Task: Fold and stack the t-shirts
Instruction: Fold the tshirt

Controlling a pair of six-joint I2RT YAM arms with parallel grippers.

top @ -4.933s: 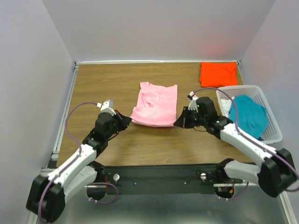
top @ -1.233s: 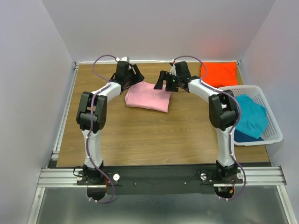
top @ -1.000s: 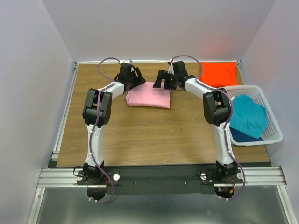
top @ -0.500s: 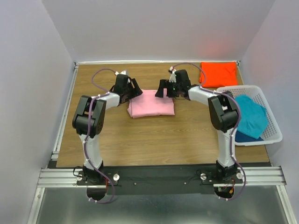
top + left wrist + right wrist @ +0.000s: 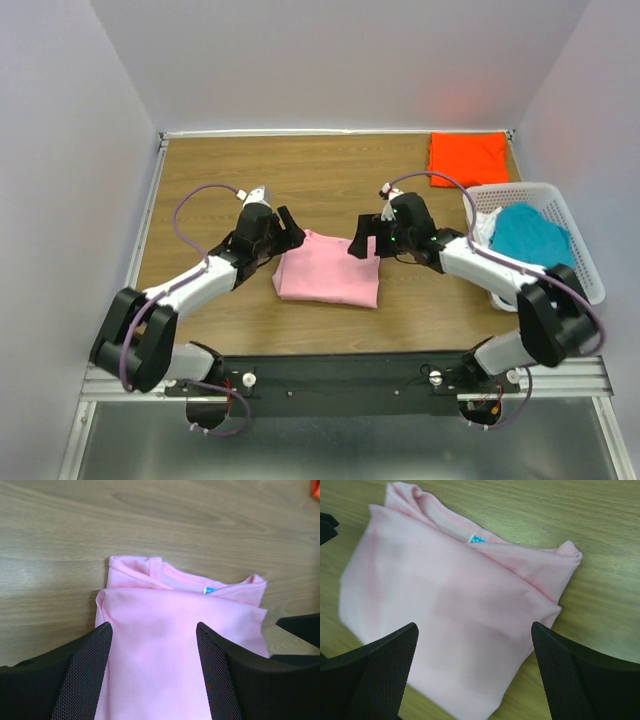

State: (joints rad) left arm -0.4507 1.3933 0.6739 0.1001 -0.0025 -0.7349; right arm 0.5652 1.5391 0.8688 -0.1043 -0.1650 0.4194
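Note:
The light pink t-shirt (image 5: 328, 268) lies folded in a compact rectangle on the wooden table (image 5: 200, 190), mid-front. My left gripper (image 5: 285, 232) hovers at its upper left corner and my right gripper (image 5: 362, 243) at its upper right. Both are open, and no cloth is pinched. From the left wrist, the pink shirt (image 5: 180, 640) spreads flat under the open left gripper (image 5: 152, 630), its blue neck label (image 5: 210, 590) showing. From the right wrist, the shirt (image 5: 450, 605) lies beneath the open right gripper (image 5: 474, 627). The orange t-shirt (image 5: 467, 157) lies folded at the far right. The teal t-shirt (image 5: 528, 238) sits in the basket.
The white lattice basket (image 5: 590, 290) stands at the right edge and also holds a bit of white cloth (image 5: 482, 226). Grey walls close in the table on three sides. A metal rail (image 5: 140, 240) runs along the left edge.
Both arms have drawn back from the far side toward the front. The pink shirt has come with them, now lying nearer the front edge.

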